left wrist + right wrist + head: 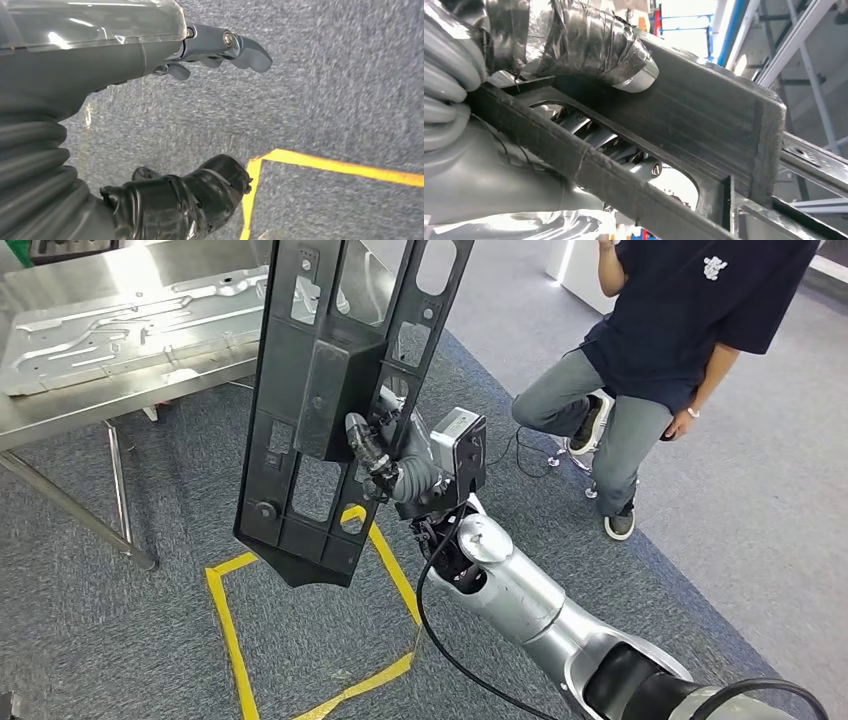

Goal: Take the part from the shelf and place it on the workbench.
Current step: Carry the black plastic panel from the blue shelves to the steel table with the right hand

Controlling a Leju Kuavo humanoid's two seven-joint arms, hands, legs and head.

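Black plastic part (335,390), long flat panel pierced by cut-outs and ribs, hangs upright in mid-air above yellow floor tape (232,640), near steel workbench (60,415) at far left. Right hand (385,455) grasps part's edge, fingers hooked through opening. Left hand (220,47) hangs released over carpet. Best approach: swing part left, tilt flat, lower gently clear of stamped metal sheet (130,325). Person (660,340) sits far right.
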